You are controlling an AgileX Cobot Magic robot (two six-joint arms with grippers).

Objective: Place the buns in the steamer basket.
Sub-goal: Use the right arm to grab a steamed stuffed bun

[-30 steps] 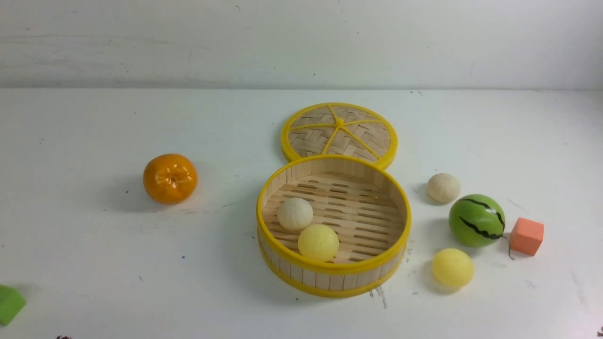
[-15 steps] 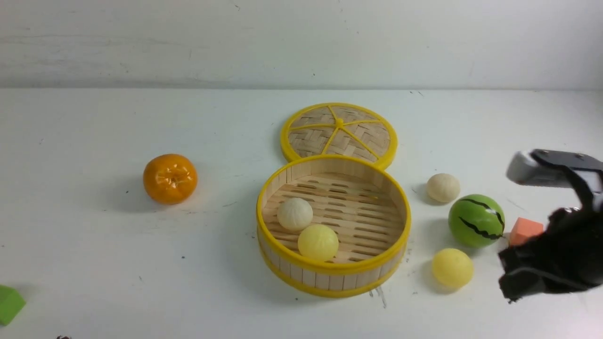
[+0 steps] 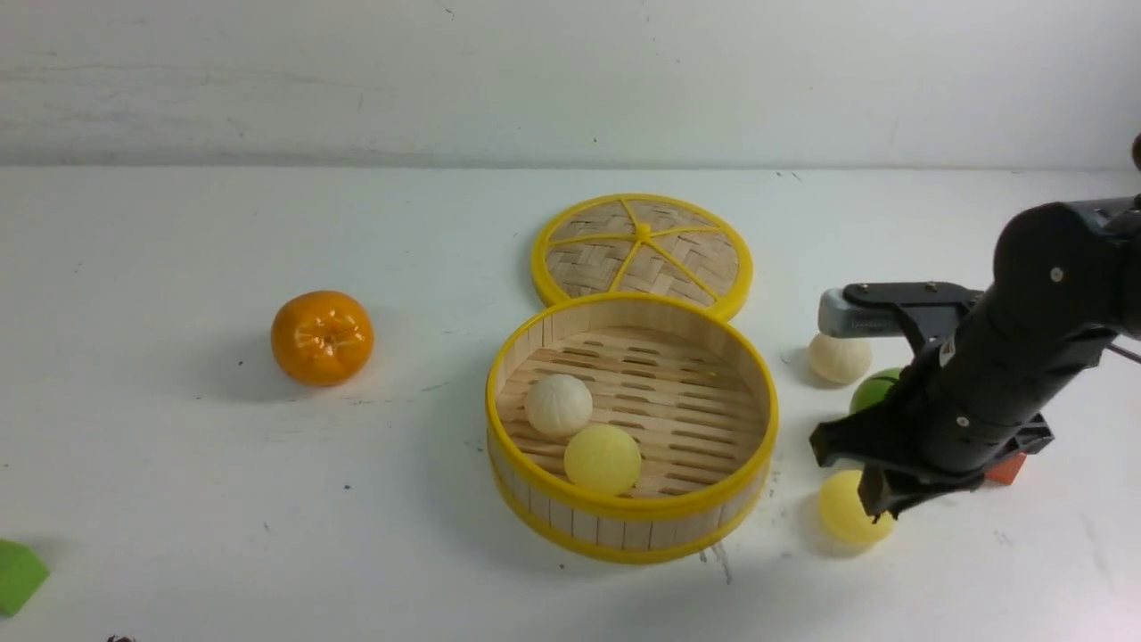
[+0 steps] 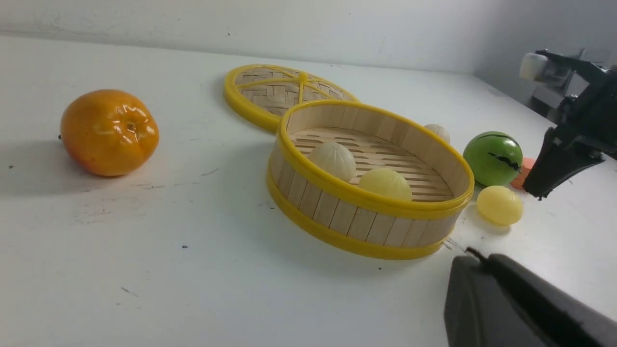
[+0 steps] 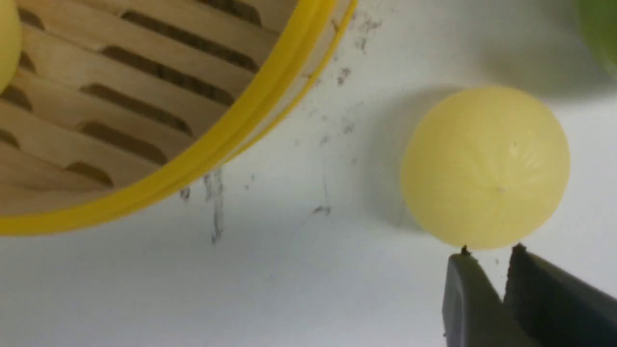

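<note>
The steamer basket (image 3: 624, 533) stands mid-table and holds one off-white bun (image 3: 558, 404) and one pale yellow bun (image 3: 603, 458). A second yellow bun (image 3: 841, 514) lies on the table to the right of the basket, and a second off-white bun (image 3: 838, 358) lies farther back. My right gripper (image 3: 872, 504) hangs just above the outer yellow bun (image 5: 486, 166), its jaws a narrow gap apart and empty (image 5: 489, 251). My left gripper (image 4: 475, 253) is shut and empty, held well above the table, and out of the front view.
The woven lid (image 3: 642, 245) lies behind the basket. A tangerine (image 3: 322, 338) sits at the left. The green watermelon ball (image 3: 874, 389) and an orange cube (image 3: 1007, 469) are partly hidden behind my right arm. A green block (image 3: 16, 575) is at the front left edge.
My right arm has come in from the right edge and moved left and down over the outer yellow bun. The buns and basket have not moved.
</note>
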